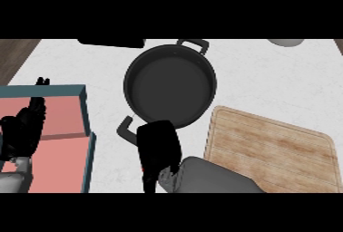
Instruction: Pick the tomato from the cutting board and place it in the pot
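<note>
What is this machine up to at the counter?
The right robot hand hangs between the cutting board and the black pot, near the pot's lower handle. A sliver of red shows under its fingers, probably the tomato. The board is bare and the pot looks empty. The left robot hand rests open at the left edge.

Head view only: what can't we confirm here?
- Tomato: none shows on the cutting board or in the pot. Red glints under the right hand; whether that is the tomato, cannot tell.
- Right hand's fingers: hidden by its own back.
- Black object and pale round object: cut by the top edge.
- Left hand: rests open at left, over the pink tray.
</note>
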{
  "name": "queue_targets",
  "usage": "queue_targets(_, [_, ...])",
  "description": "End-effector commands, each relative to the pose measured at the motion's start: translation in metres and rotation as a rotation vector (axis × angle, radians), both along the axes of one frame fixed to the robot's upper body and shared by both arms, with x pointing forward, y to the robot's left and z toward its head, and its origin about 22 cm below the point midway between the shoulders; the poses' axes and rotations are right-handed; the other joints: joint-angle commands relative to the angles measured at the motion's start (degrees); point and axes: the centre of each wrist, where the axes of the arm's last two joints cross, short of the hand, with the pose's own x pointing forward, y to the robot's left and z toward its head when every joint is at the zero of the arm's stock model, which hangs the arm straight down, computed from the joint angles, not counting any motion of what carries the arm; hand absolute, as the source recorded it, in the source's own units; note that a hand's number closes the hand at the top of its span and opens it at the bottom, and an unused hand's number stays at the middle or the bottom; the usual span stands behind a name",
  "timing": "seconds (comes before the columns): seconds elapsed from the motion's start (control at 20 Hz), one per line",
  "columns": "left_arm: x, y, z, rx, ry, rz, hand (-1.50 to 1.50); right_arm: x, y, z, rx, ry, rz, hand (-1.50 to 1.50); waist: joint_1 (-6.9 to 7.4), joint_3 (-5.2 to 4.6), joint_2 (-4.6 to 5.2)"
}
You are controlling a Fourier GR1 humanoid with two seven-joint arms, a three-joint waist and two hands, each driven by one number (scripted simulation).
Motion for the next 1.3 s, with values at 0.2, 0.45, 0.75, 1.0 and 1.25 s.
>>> queue_targets(0.2, [-0.010,-0.009,-0.026,-0.006,0.116,-0.015,0.00,-0.004,0.041,0.063,0.053,-0.457,-0.154,1.50,-0.50,-0.56,-0.86])
queue_targets(0.45, [-0.006,-0.004,-0.026,-0.003,0.114,0.001,0.00,-0.009,0.052,0.096,0.159,-0.595,-0.213,1.50,-1.44,-0.54,-0.58])
queue_targets(0.75, [-0.001,0.003,-0.019,-0.014,0.110,-0.005,0.00,0.008,0.058,0.130,0.308,-0.635,-0.294,1.50,-1.34,-0.53,-0.11])
queue_targets(1.0, [0.001,0.002,-0.016,0.002,0.103,-0.001,0.00,0.030,0.062,0.137,0.357,-0.668,-0.342,1.50,-1.61,-0.50,0.25])
queue_targets(1.25, [-0.008,0.008,-0.028,-0.018,0.108,0.019,0.00,0.054,0.057,0.137,0.412,-0.688,-0.341,1.50,-2.95,-0.43,0.35])
